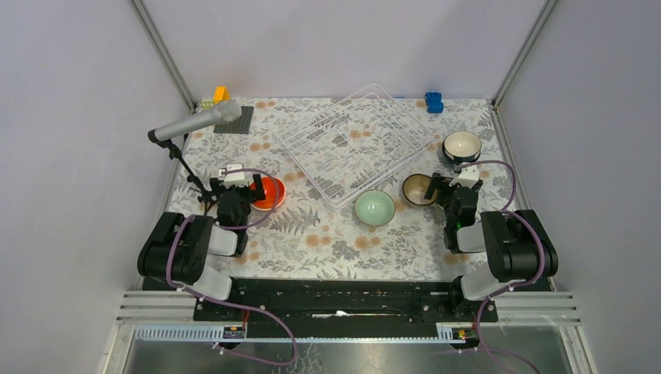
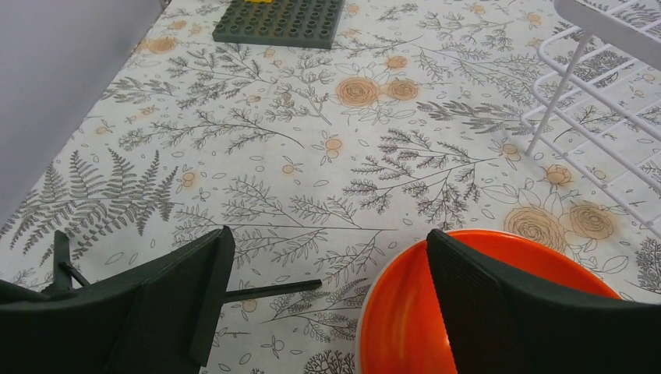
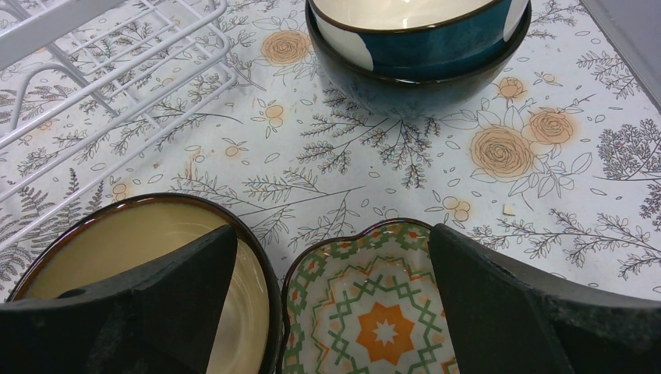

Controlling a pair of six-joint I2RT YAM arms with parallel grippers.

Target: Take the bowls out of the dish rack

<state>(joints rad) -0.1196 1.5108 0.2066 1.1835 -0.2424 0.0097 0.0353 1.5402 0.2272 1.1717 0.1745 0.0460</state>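
On the left, the left hand [image 2: 329, 257] is hanging wide open, gripping nothing. One finger is dipping over the orange bowl [image 2: 397, 319], whose rim is lying between the fingers on the worktop [image 1: 327, 241]. Further right the dish rack [image 1: 355, 144] is sitting diagonally, and I am seeing no bowl in it. The pale green bowl [image 1: 375, 208] is resting just near of it. The right hand [image 3: 331, 241] is gaping too, holding nothing and straddling the patterned bowl [image 3: 374, 312]. A brown bowl [image 3: 132, 241] is sitting just left and the stacked teal bowls [image 3: 421, 47] beyond. Both hands, I'd judge, are needing only to lift straight away.
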